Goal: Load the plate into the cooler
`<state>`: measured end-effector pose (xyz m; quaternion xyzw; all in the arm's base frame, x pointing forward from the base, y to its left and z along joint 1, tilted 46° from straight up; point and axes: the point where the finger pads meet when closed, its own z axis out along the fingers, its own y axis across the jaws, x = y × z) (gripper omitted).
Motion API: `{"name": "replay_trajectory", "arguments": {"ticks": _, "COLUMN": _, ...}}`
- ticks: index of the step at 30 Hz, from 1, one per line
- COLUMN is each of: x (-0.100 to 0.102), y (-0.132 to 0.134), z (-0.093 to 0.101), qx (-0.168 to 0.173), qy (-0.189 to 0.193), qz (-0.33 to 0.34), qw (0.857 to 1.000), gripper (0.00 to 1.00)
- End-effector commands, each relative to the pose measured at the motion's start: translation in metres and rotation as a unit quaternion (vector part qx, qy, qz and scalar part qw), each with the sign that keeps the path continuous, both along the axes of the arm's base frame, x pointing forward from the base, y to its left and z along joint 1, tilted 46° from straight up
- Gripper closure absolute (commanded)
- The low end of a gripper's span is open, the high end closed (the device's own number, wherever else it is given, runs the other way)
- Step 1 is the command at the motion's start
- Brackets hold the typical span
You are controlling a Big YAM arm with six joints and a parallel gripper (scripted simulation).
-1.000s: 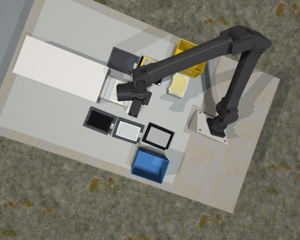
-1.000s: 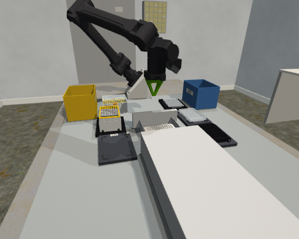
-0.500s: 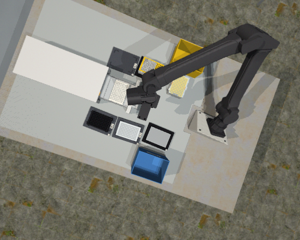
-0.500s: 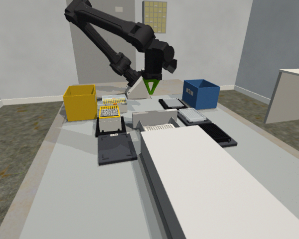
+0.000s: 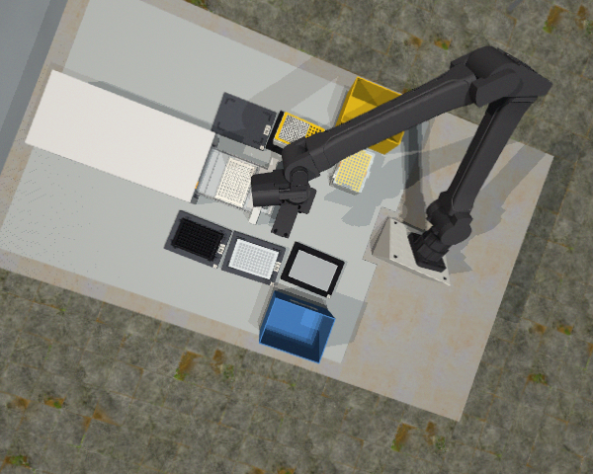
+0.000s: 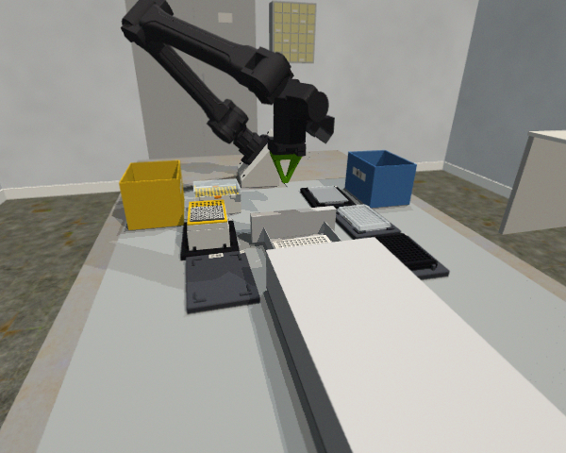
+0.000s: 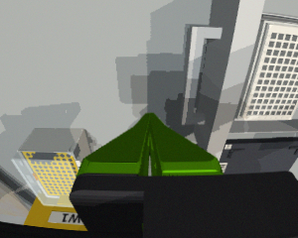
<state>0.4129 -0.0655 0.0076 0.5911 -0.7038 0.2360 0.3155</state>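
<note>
Hanging above the bench, the gripper has its two green fingers pressed tight together in a point, and it holds nothing. It is up in the air, just in front of the drawer's tall front panel, on the side toward the arm's base.

The white 96-well plate lies flat in the open drawer of the cooler, which is a long white box. In the wrist view the plate shows at the right, past the grey front panel and its bar handle.

Near the drawer stand a yellow bin and a blue bin. The blue bin has a small label on its side, but the writing is too small to read. A tip box with a yellow top sits in a black holder, and a tag in front of it is also too blurry to read. In the wrist view a white label on the yellow bin, beside another clear box, shows dark letters that look like "IM", cut off by the gripper.

A black plate, a clear plate and a grey lid in a black frame sit in a row on the bench.
</note>
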Motion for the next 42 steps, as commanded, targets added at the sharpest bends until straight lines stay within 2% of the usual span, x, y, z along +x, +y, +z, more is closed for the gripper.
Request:
{"name": "replay_trajectory", "arguments": {"ticks": 1, "x": 0.001, "y": -0.006, "z": -0.006, "qx": 0.001, "qy": 0.004, "qz": -0.001, "qw": 1.000, "gripper": 1.00}}
{"name": "replay_trajectory", "arguments": {"ticks": 42, "x": -0.009, "y": -0.041, "z": -0.040, "qx": 0.001, "qy": 0.004, "qz": -0.001, "qw": 1.000, "gripper": 1.00}}
